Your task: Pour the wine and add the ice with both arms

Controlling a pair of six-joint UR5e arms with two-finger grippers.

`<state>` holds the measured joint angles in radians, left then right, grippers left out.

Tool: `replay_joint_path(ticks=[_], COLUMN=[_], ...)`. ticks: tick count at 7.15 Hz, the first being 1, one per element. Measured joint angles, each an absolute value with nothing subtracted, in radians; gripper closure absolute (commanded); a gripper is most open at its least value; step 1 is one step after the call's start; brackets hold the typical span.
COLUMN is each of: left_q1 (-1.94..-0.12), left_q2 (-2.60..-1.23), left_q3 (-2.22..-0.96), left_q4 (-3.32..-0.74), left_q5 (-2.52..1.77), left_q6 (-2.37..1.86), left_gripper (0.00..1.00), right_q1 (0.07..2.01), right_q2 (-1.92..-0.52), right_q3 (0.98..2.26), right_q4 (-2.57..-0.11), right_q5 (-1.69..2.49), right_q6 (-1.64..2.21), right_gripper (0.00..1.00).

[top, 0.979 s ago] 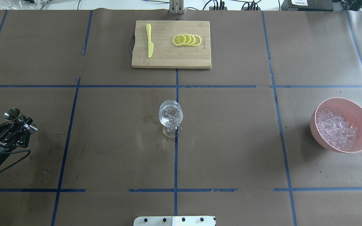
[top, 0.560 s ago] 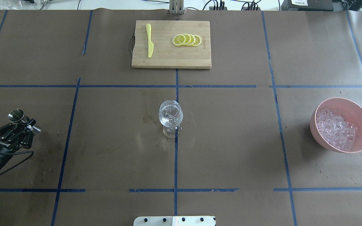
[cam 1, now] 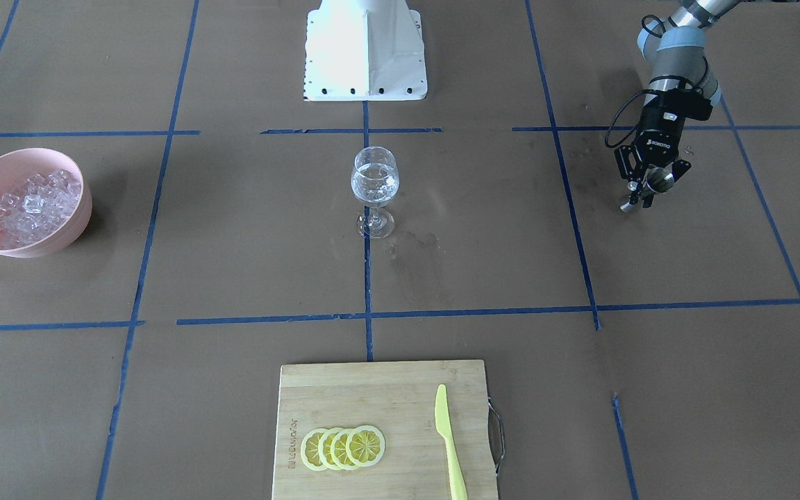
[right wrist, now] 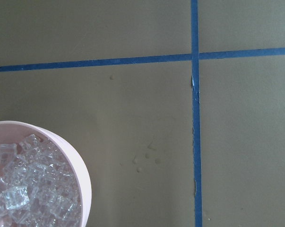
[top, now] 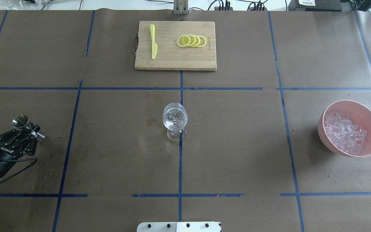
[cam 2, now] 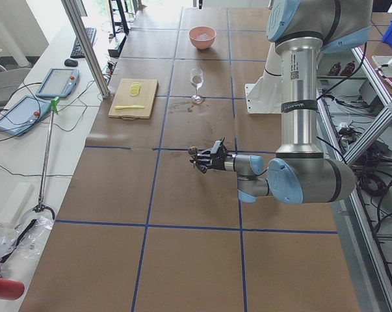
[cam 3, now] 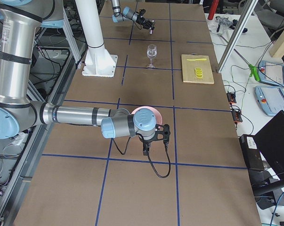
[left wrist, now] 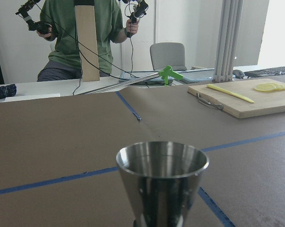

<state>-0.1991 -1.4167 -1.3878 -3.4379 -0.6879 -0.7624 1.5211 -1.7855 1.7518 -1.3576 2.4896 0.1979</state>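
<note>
Ice: clear cubes heaped in pink bowl | left end effector pinching steel jigger | right end effector: cannot tell

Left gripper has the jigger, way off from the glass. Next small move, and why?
Probably lower the jigger to the table here and let it go. The left gripper is shut on it far out on the robot's left, well apart from the glass at centre, so a pour from here would miss. The wrist view shows its mouth up; what it holds doesn't show.
</note>
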Motion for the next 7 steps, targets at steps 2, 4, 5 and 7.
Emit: replay_joint_path(ticks=[2, 4, 5, 7], left_q1=[-0.19, -0.182, -0.18, -0.175], left_q2=[-1.418, -1.418, -1.419, -1.419], left_q3=[-1.386, -1.386, -1.387, -1.388], left_q4=[-3.436, -3.435, -3.435, -3.435], left_q5=[-0.691, -0.692, -0.692, -0.692], left_q6=[-0.762, -0.762, -0.762, -0.762], left_gripper=[0.88, 0.83, 0.83, 0.75], right_q1=[1.519, 1.519, 1.519, 1.519], right_q2=[-1.786, -1.786, -1.786, -1.786], right_q3=[1.752, 1.752, 1.751, 1.751], right_q4=[-1.358, -1.358, -1.358, -1.358], right_q5=[2.49, 2.49, 2.49, 2.49], right_q6=[0.198, 0.198, 0.198, 0.198], right_gripper=[0.0, 0.0, 0.0, 0.0])
